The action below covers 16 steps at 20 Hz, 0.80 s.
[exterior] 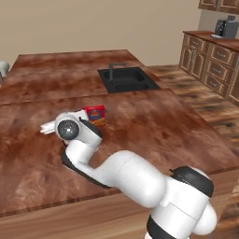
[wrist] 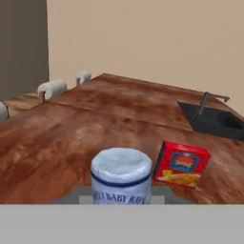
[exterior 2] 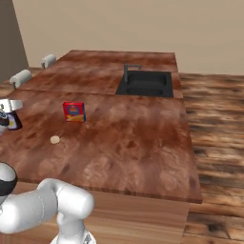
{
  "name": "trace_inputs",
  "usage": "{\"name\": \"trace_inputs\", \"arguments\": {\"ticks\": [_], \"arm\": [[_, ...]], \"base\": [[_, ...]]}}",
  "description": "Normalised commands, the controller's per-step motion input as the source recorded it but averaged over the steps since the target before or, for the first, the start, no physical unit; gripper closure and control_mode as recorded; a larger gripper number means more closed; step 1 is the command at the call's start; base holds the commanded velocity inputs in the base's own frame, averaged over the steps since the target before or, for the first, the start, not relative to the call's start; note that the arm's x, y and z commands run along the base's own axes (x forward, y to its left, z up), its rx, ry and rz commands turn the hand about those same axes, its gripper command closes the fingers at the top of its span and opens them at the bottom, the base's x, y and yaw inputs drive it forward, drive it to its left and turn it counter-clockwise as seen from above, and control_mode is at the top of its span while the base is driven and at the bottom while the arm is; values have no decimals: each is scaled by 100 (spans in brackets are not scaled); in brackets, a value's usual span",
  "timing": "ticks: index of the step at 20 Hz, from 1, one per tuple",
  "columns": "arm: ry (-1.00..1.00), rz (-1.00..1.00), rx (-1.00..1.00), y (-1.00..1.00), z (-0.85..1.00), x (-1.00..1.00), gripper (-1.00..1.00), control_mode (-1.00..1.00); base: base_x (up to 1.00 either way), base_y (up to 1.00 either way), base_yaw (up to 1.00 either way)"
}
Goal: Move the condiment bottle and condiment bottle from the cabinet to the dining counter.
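Note:
A condiment bottle [wrist: 121, 174] with a white cap, a blue band and a printed label fills the bottom middle of the hand view, close to the camera. From the right base view it is a small dark bottle [exterior 2: 13, 122] at the left edge, with my gripper [exterior 2: 5, 116] shut on it over the left part of the dining counter [exterior 2: 128, 138]. In the left base view the wrist [exterior: 70, 128] covers the hand and the bottle. Lower edges of brown wall cabinet doors [exterior: 219, 3] peek in at the top right; whether that is the task's cabinet I cannot tell.
A red box [wrist: 182, 164] [exterior: 95, 114] [exterior 2: 74, 112] stands on the counter just right of the bottle. A small pale round thing [exterior 2: 55, 139] lies nearer the front. The black sink [exterior: 126, 79] [exterior 2: 145, 83] sits farther back. Stools [exterior 2: 21, 76] line the left side.

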Motion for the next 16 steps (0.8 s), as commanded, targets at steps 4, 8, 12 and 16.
{"name": "trace_inputs", "arguments": {"ticks": [4,8,12,16], "arm": [[11,8,7,1,-38,19,100,-100],[5,7,6,3,-46,6,100,-100],[-5,6,6,0,-56,0,100,-100],[-18,5,9,0,-44,0,100,-100]], "base": [[0,0,0],[0,0,0],[0,0,0],[0,0,0]]}}
